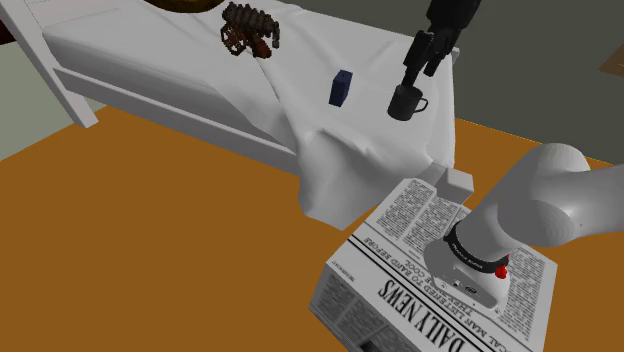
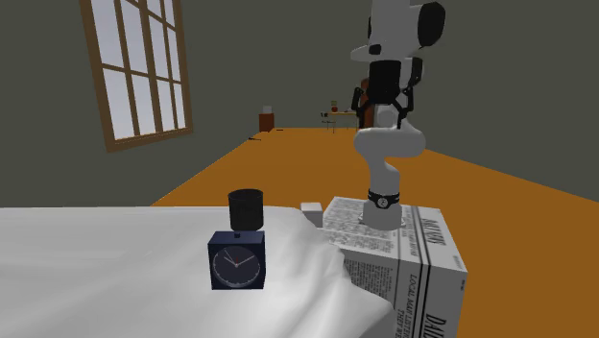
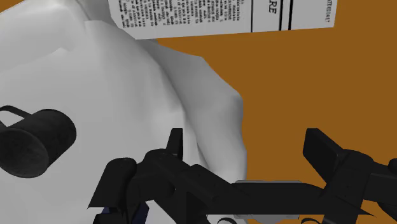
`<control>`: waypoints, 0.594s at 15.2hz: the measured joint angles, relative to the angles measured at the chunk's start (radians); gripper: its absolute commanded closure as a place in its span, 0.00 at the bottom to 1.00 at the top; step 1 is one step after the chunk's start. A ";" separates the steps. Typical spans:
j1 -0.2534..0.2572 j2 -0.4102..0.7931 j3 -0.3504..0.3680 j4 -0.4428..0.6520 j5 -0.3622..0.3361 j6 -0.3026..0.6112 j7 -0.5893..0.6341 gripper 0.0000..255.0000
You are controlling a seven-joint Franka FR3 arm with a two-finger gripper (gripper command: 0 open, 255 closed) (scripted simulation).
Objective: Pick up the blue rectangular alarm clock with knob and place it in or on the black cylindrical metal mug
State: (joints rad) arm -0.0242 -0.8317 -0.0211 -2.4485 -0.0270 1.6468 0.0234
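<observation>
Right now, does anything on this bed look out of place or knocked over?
Nothing is knocked over: the blue alarm clock and black mug both stand upright on the white sheet. The odd item is a brown scorpion-like figure lying farther along the sheet.

flat, even light, soft grey shading in the bed sheet (image 1: pixel 350 150) folds, window (image 2: pixel 139 72) bright

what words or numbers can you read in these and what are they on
"DAILY NEWS": headline on the newsprint-covered stand, upside down in the shoulder view.
"LOCAL MA": cut off, on the stand's side in the second exterior view.
Stand's small print columns: too small to read.
Clock dial: numerals too small to read.
Mug: no text.
</observation>
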 measured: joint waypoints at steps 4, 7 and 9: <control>-0.017 0.084 0.004 0.019 0.004 0.062 0.042 0.00; -0.042 0.192 0.005 0.053 0.006 0.132 0.096 0.00; -0.057 0.263 0.008 0.089 0.009 0.164 0.137 0.00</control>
State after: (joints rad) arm -0.0810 -0.5688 -0.0134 -2.3598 -0.0185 1.8111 0.1601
